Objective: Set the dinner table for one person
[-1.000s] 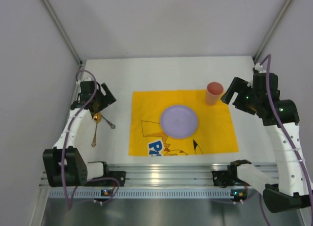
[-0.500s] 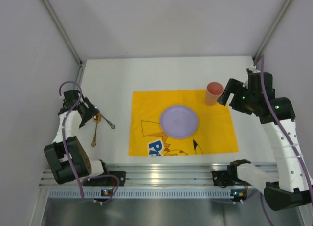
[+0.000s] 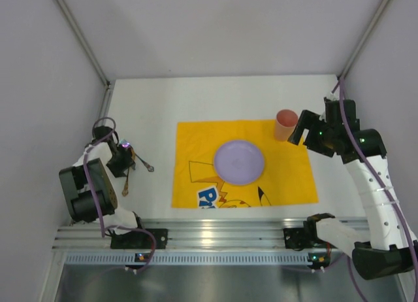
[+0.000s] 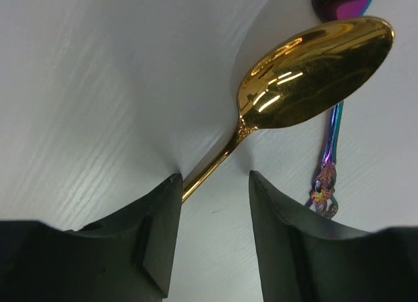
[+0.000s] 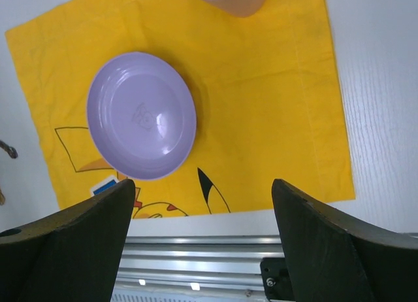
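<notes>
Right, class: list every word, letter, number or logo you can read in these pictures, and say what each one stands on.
"P": a white letter on a blue patch at the near edge of the yellow cartoon-printed cloth mat; what follows it is too blurred to read.
Embossed mark at the centre of the round lilac plastic plate: too small to read.
Pink plastic cup, gold metal spoon, rainbow-tinted metal utensil: no text visible.

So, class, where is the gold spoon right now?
In the top view the gold spoon lies on the white table, left of the yellow mat; its handle runs between the left arm's fingers, beside a rainbow-coloured utensil.
</notes>
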You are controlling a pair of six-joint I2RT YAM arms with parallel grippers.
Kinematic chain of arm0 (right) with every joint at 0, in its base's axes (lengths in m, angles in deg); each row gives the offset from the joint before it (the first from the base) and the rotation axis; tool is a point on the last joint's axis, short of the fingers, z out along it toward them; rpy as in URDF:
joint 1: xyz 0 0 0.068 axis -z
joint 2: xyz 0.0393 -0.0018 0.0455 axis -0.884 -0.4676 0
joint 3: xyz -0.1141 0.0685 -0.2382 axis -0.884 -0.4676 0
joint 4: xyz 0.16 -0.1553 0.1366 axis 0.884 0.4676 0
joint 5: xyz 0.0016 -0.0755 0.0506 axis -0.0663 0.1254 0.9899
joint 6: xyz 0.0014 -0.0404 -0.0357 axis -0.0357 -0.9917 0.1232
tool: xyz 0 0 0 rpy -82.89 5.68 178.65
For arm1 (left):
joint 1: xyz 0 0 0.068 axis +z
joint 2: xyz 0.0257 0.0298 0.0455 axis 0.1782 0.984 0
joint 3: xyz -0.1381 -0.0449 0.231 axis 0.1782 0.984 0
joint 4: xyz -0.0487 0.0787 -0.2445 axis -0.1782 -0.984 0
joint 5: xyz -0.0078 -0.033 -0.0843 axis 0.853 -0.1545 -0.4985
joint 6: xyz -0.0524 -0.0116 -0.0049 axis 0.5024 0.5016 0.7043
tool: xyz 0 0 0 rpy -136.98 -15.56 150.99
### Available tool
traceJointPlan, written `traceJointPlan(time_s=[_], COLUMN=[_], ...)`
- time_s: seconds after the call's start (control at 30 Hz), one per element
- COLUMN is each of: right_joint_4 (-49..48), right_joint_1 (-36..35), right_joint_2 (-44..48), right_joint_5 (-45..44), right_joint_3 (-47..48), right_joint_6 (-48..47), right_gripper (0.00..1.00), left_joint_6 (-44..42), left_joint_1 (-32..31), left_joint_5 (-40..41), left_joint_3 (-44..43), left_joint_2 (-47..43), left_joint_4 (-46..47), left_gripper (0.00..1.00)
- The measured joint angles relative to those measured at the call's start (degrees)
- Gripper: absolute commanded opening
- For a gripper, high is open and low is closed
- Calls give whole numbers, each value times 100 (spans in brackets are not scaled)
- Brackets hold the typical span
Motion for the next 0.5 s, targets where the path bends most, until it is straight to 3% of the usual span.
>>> traceJointPlan(time_s=[0.13, 0.23, 0.3, 0.4, 0.5], right_joint_4=[-28, -59, -87, -105, -111], right_joint_1=[2, 7, 9, 46, 70], right_joint_2=[-63, -109, -127, -168, -203], right_joint_5=[0, 0, 0, 0, 0], right_joint_3=[-133, -179, -203, -212, -210], right_joint_6=[2, 2, 2, 2, 2], right_gripper=[86, 86, 86, 85, 85], left_joint_6=[-81, -101, -116, -162, -177], left_joint_1=[-4, -48, -122, -286, -352], left_joint_5=[15, 111, 254, 437, 531], left_joint_3=[-151, -262, -356, -564, -734], left_joint_2=[297, 431, 540, 748, 933], left_joint_4=[-7, -26, -31, -72, -146], left_gripper=[42, 27, 10, 0, 0])
